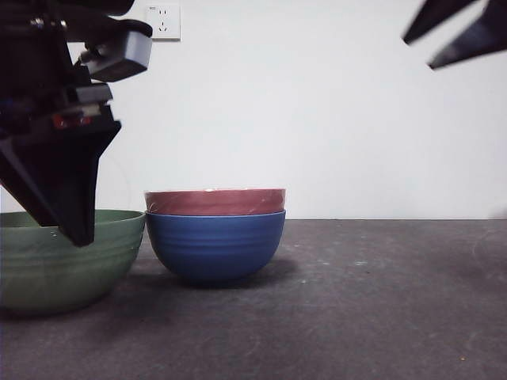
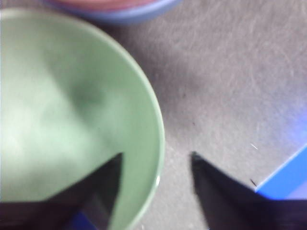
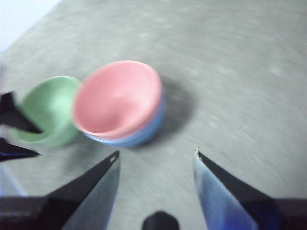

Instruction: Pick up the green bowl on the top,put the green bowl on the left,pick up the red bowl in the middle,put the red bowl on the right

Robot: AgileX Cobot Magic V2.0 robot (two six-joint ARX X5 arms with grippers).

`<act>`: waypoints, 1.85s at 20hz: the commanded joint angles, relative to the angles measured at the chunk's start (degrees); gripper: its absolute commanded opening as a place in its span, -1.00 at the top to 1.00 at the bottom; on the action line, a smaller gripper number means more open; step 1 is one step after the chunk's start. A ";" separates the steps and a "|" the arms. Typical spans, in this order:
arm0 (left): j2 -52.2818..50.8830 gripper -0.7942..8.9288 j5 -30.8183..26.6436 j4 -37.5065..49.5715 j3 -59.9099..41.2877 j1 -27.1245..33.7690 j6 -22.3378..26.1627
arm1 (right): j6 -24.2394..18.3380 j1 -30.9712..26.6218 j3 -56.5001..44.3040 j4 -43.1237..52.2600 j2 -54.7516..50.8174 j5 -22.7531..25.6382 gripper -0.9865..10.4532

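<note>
I take the blue bowl [image 1: 215, 247] as my landmark. The red bowl [image 1: 215, 201] sits nested inside it, only its rim band showing above the blue rim. The green bowl [image 1: 59, 257] stands on the table [image 1: 372, 301] just beside the blue bowl, their rims close; I cannot tell from the front view whether they touch.

The left gripper [image 2: 156, 158] is at the green bowl's rim on the side nearest the front camera. Its jaws stand spread: one over the bowl's inside, one outside over bare table, rim between them. I see no contact with the rim, so I log it as holding nothing.

The right gripper [image 3: 156, 154] hangs high, well apart from the blue bowl, jaws wide and empty. In the front view it shows only as black tips [image 1: 463, 32] at the upper corner.

On the blue bowl's far side from the green bowl, the table lies open to the picture's edge.
</note>
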 commanded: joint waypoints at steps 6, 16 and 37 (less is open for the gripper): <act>-10.75 0.23 1.05 -5.16 7.56 2.21 -1.88 | -5.18 16.61 17.94 -7.41 14.12 8.59 0.39; -26.60 0.24 13.18 -10.19 7.98 27.65 2.45 | -13.31 33.29 38.36 -19.26 41.44 18.51 0.39; -28.50 0.24 16.55 -12.92 7.96 32.24 3.78 | -16.26 34.62 38.60 -16.59 53.33 20.98 0.85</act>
